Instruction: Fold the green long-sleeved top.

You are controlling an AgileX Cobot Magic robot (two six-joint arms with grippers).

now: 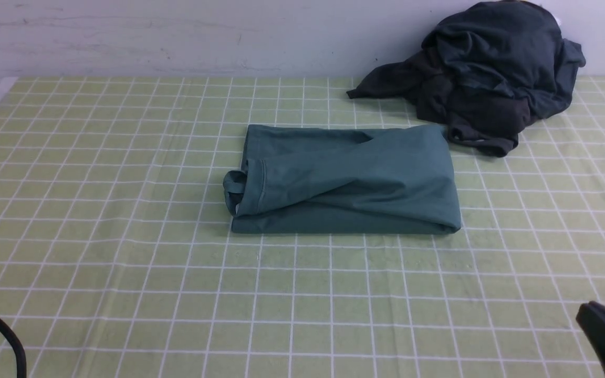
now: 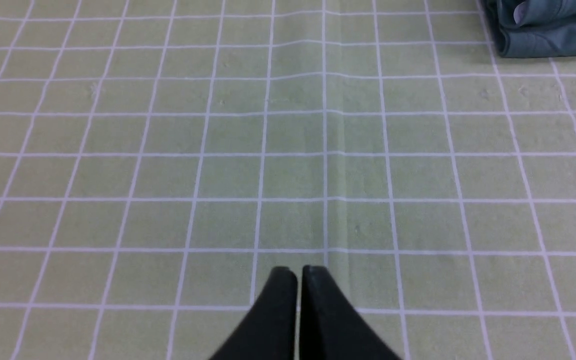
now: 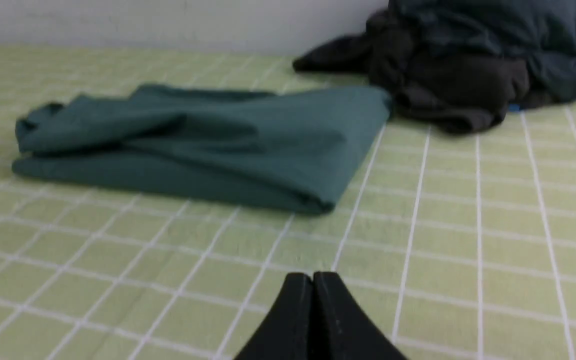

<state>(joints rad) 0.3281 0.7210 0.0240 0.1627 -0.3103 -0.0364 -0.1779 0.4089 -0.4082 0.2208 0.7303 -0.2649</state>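
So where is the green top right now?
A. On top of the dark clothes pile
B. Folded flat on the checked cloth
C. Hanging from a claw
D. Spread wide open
B: the green top lies folded in a neat rectangle on the checked cloth, beside the dark pile, with no claw on it.

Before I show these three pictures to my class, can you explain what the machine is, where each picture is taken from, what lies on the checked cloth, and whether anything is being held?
It is a robot with two arms. The wide picture looks forward from between them. The other two come from cameras on each wrist, showing the left gripper and the right gripper, both shut and holding nothing. On the checked tablecloth lies the green top, folded into a rectangle. Behind it, by the wall, sits a dark heap of clothes.
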